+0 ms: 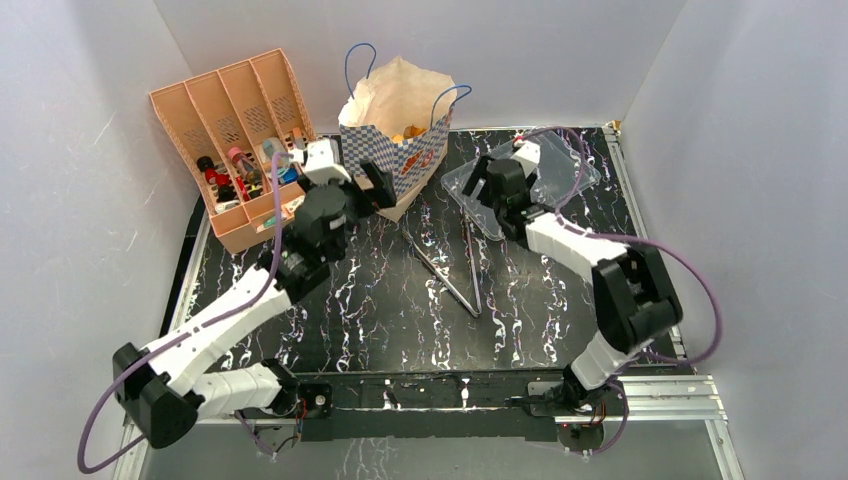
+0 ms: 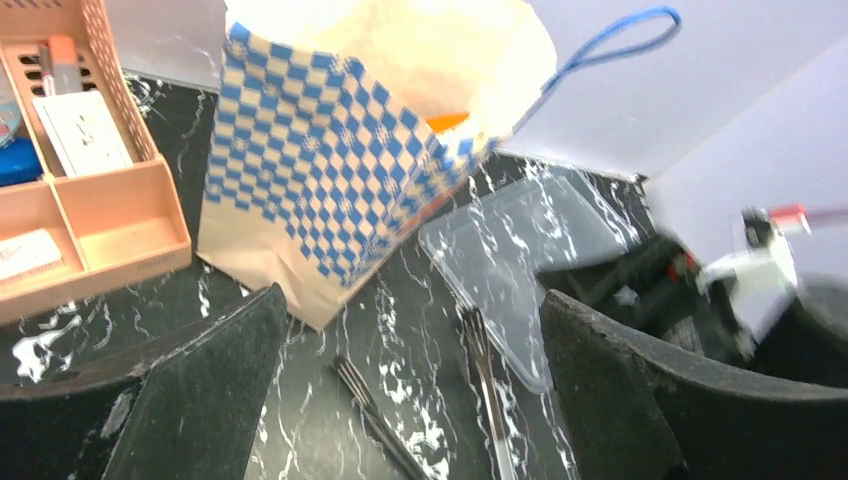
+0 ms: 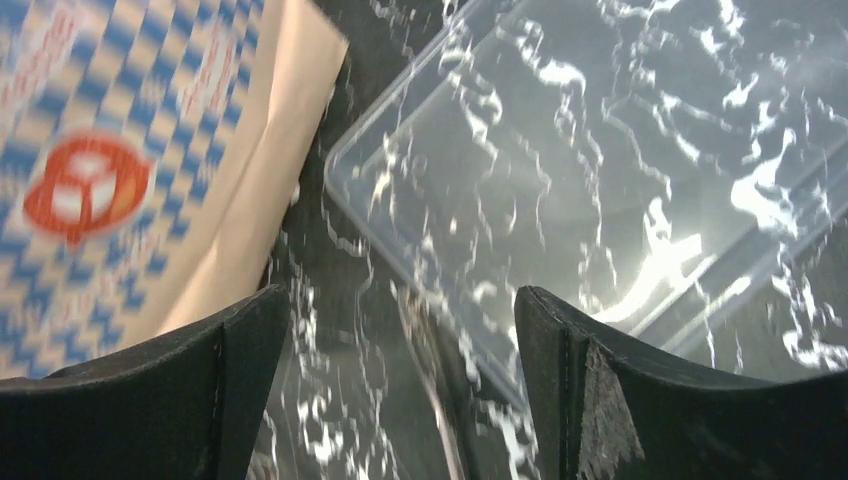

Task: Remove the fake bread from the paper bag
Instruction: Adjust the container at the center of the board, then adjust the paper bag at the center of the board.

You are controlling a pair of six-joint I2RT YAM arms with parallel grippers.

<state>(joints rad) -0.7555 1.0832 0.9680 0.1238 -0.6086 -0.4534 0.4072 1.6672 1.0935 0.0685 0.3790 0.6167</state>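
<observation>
Tan kraft with a blue-checked band, the paper bag (image 1: 395, 150) stands upright with its mouth open. The fake bread (image 1: 411, 134) shows only as orange scraps down inside it. No piece lies outside the bag in any view, so I judge the task barely begun, with every bread left to lift out.

The left gripper (image 1: 372, 188) sits at the bag's near face, jaws spread wide with nothing between them. The right gripper (image 1: 490, 182) hangs right of the bag over the clear plastic tray (image 1: 575, 170), jaws likewise apart and empty. Metal tongs (image 1: 450, 270) lie in front of the bag.

The overhead and left wrist views look into the bag's mouth and take in the orange organiser (image 1: 225, 130) left of it. The left wrist view catches one orange edge of bread at the bag's rim. The right wrist view shows the bag's red printed logo (image 3: 85, 190) and no bread.
</observation>
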